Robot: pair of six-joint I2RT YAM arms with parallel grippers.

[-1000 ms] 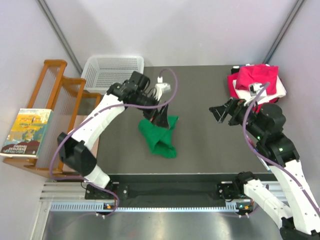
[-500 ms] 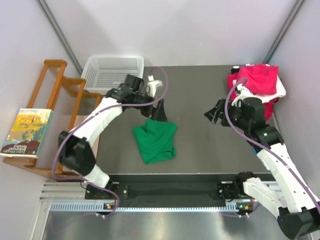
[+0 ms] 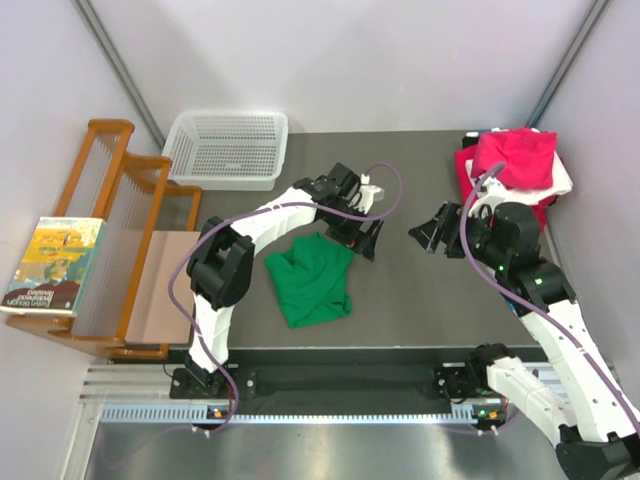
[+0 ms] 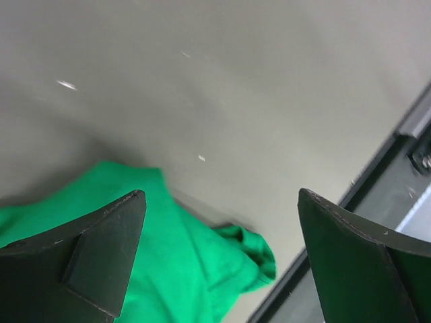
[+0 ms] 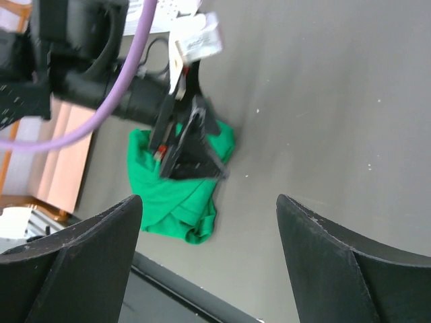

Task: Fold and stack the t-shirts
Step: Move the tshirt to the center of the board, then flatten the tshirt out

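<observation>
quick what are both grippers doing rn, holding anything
Left gripper: open, holding nothing, beside the green t-shirt.
Right gripper: open, holding nothing.

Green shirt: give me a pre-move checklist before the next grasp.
1. Is the left gripper open with nothing in it: ok.
2. Is the right gripper open and empty: ok.
3. Is the green shirt laid flat for folding: not ok, it is a crumpled heap.
4. Can the collar or sleeves be found as grasp points: cannot tell, the folds hide them.
5. Is there bare table to the right of the heap for spreading: ok.
6. Is the pile of shirts at the far right corner apart from the heap: ok, a pink one lies on top.
</observation>
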